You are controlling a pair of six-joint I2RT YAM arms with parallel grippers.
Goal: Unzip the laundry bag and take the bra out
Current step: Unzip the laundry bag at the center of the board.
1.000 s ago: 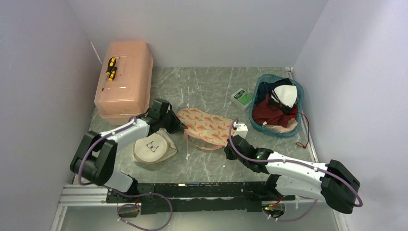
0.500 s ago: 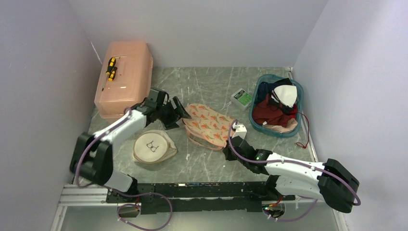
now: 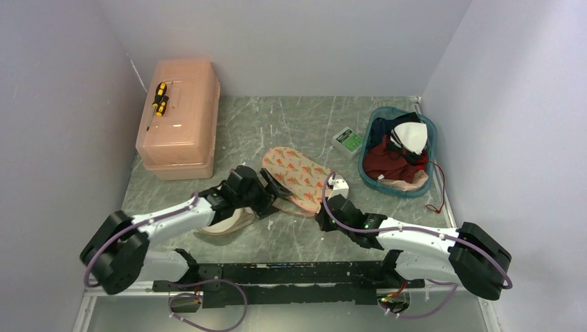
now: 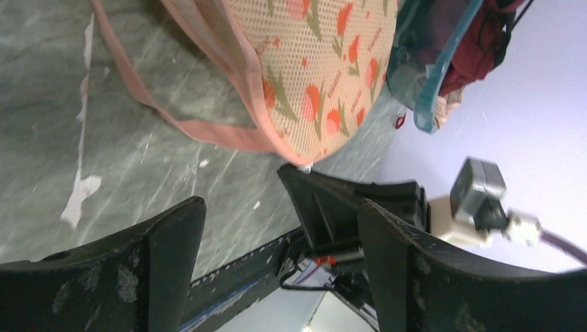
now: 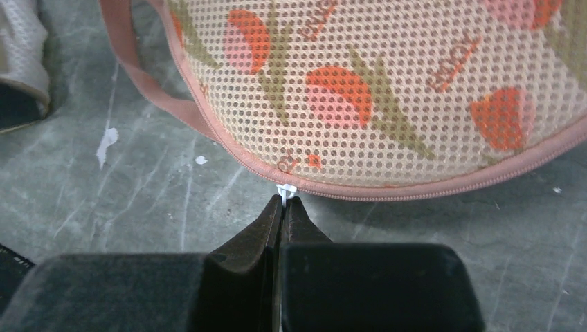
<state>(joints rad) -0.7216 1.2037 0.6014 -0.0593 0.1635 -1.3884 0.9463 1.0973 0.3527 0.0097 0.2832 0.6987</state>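
Right now my left gripper is released: its fingers stand wide apart with nothing between them, hanging over the near-left end of the floral pouch. My right gripper is clenched tight. The small white pull of the pouch's zip sits at its very tips and looks pinched there, though the tab is tiny.

The bag lies toward the near edge of the table, left of the middle, mostly hidden under my left wrist. Only part of its cream side shows, so I cannot tell which way its lid or zip faces. The bra is not in view; I judge it to be inside the floral pouch.

The pouch lies in the middle of the table, its long axis running from far-left to near-right. Its zipped seam runs crosswise just ahead of my right tips.

The bag lies behind my open left fingers, back toward my left base and just beside the wrist. From my right gripper it is off to the left, with my left arm between. I judge the left arm much the nearer. It would need to draw back toward the near edge and tip down onto the bag, while the right would first have to let go of the pull.
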